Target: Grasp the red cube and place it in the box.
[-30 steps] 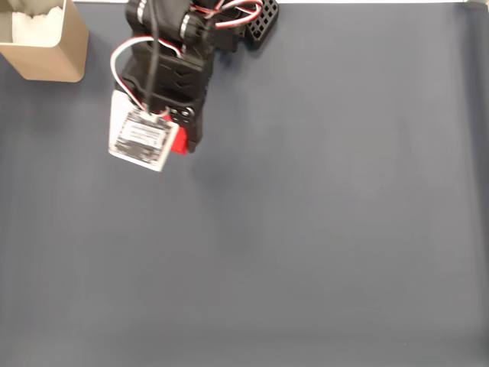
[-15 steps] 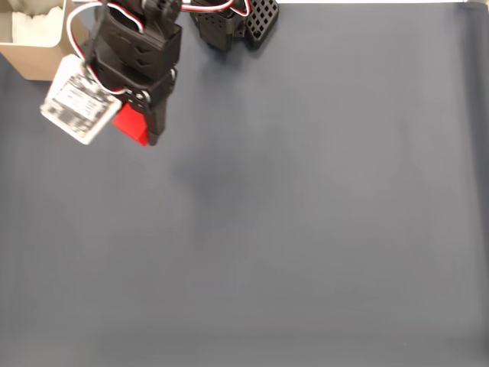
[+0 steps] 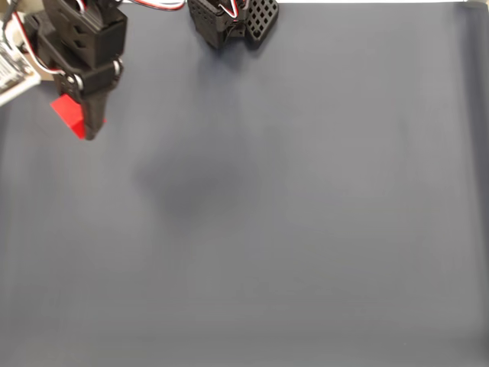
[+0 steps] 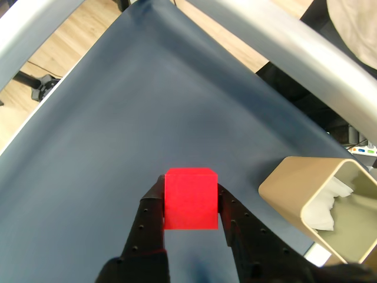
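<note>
1. The grasp looks done: the black two-finger gripper is clamped on the small bright red cube with plain matte faces, one finger pressed to each side face, as the wrist view shows.

2. The cube is raised off the dark blue-grey fabric mat. In the fixed view the cube sits at about ten o'clock, near the left edge, tucked against the gripper.

3. The placing is not yet done. In the wrist view the tan open-topped box with rounded corners and a white lining stands at about four o'clock from the cube, near but apart from it, and the cube is not above its opening.

4. What is left, as I judge it: carry the cube over the opening, lower it, spread the fingers and let it drop.

5. Materials: the cube looks like hard, smooth plastic with crisp edges and flat faces, which should grip firmly and should not deform.

6. The fingers are dull black plastic with small dots along their inner edges.

7. The box wall is smooth and stiff-looking, cardboard-coloured; crumpled white material, like paper or tissue, lies inside, and should cushion the drop.

8. The mat is a matte, slightly sagging sheet stretched between pale grey rails, with wooden flooring beyond.
</note>
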Robot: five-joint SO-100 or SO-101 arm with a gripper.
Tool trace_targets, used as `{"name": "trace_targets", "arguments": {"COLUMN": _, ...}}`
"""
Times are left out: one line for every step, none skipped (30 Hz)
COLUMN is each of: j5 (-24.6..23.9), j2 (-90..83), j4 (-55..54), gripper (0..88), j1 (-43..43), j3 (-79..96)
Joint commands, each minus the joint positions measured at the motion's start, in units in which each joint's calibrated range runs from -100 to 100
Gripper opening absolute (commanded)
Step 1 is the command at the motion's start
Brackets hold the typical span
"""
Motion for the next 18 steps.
{"name": "trace_targets", "arguments": {"j5": -0.7, "j2": 0.6, "j4": -0.1, "gripper": 0.0, "j1": 2.1, "j3": -5.3}}
{"name": "trace_targets", "arguments": {"j5": -0.9, "j2": 1.0, "j4": -0.1, "gripper": 0.0, "j1": 2.5, "j3": -6.1}}
{"name": "trace_targets", "arguments": {"j5": -1.1, "j2": 1.4, "j4": -0.1, "gripper": 0.0, "j1": 2.9, "j3": -6.9}}
{"name": "trace_targets", "arguments": {"j5": -1.2, "j2": 1.8, "j4": -0.1, "gripper": 0.0, "j1": 3.4, "j3": -7.6}}
{"name": "trace_targets", "arguments": {"j5": -1.3, "j2": 2.2, "j4": -0.1, "gripper": 0.0, "j1": 3.8, "j3": -8.4}}
{"name": "trace_targets", "arguments": {"j5": -1.4, "j2": 2.5, "j4": -0.1, "gripper": 0.0, "j1": 4.2, "j3": -9.2}}
{"name": "trace_targets", "arguments": {"j5": -1.6, "j2": 2.9, "j4": -0.1, "gripper": 0.0, "j1": 4.6, "j3": -9.9}}
{"name": "trace_targets", "arguments": {"j5": -1.6, "j2": 3.2, "j4": -0.1, "gripper": 0.0, "j1": 5.1, "j3": -10.4}}
{"name": "trace_targets", "arguments": {"j5": -1.7, "j2": 3.5, "j4": -0.1, "gripper": 0.0, "j1": 5.6, "j3": -11.0}}
{"name": "trace_targets", "arguments": {"j5": -1.8, "j2": 3.6, "j4": -0.1, "gripper": 0.0, "j1": 6.1, "j3": -11.4}}
{"name": "trace_targets", "arguments": {"j5": -1.8, "j2": 3.8, "j4": -0.2, "gripper": 0.0, "j1": 6.6, "j3": -11.7}}
{"name": "trace_targets", "arguments": {"j5": -1.8, "j2": 3.9, "j4": -0.7, "gripper": 0.0, "j1": 7.7, "j3": -11.8}}
{"name": "trace_targets", "arguments": {"j5": -1.8, "j2": 3.9, "j4": -0.9, "gripper": 0.0, "j1": 8.3, "j3": -11.8}}
{"name": "trace_targets", "arguments": {"j5": -1.8, "j2": 3.8, "j4": -1.2, "gripper": 0.0, "j1": 8.9, "j3": -11.6}}
{"name": "trace_targets", "arguments": {"j5": -1.8, "j2": 3.6, "j4": -1.7, "gripper": 0.0, "j1": 9.5, "j3": -11.3}}
{"name": "trace_targets", "arguments": {"j5": -1.8, "j2": 3.6, "j4": -2.1, "gripper": 0.0, "j1": 10.2, "j3": -11.2}}
{"name": "trace_targets", "arguments": {"j5": -1.9, "j2": 3.4, "j4": -2.6, "gripper": 0.0, "j1": 10.8, "j3": -11.0}}
{"name": "trace_targets", "arguments": {"j5": -1.9, "j2": 3.1, "j4": -3.2, "gripper": 0.0, "j1": 11.5, "j3": -10.7}}
